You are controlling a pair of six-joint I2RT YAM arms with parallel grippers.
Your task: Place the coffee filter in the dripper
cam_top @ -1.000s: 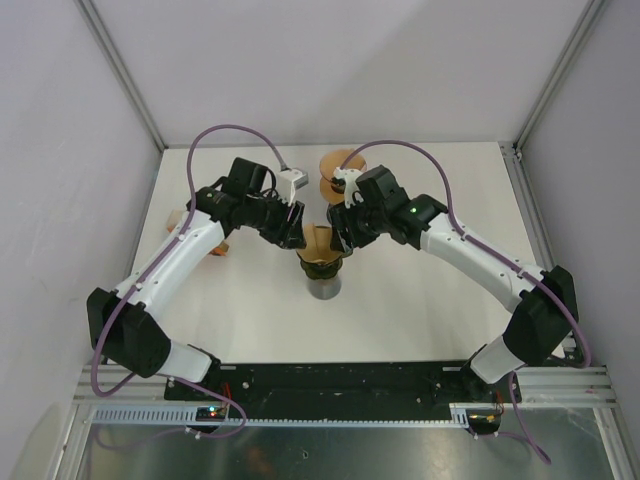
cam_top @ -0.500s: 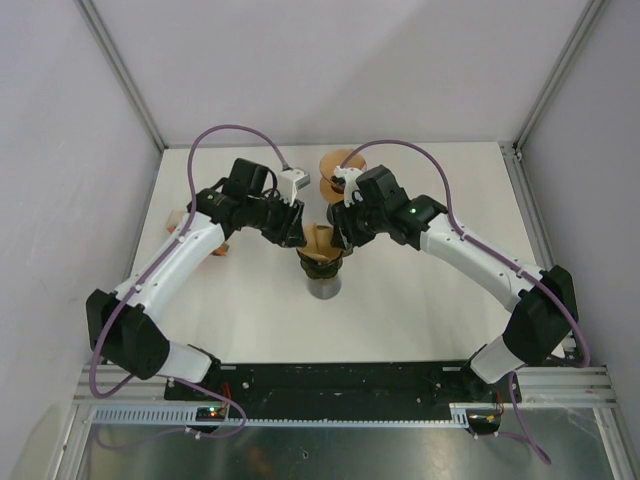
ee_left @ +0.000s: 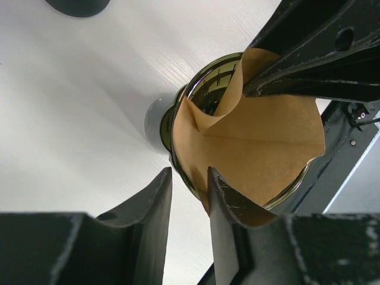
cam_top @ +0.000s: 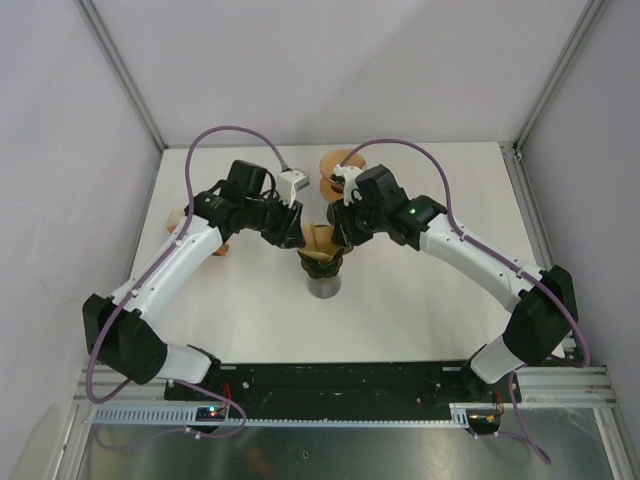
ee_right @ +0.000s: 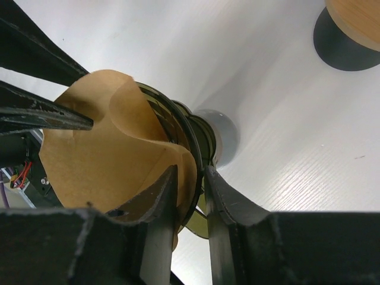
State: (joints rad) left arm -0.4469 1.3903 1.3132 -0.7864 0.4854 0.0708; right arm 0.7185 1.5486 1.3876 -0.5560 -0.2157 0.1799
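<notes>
Coffee filter [ee_left: 255, 148], loose between left tool [ee_left: 189, 176] and right tool [ee_right: 190, 173], should be eased evenly into dripper [ee_left: 199, 86].

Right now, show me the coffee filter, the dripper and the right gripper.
coffee filter [ee_left: 261, 142], left wrist view, centre of the paper.
dripper [ee_left: 209, 89], left wrist view, inner glass wall.
right gripper [ee_right: 190, 172], right wrist view, between its fingertips.

The coffee filter [ee_right: 101, 160] hides most of the dripper's [ee_right: 191, 138] inside.
</notes>
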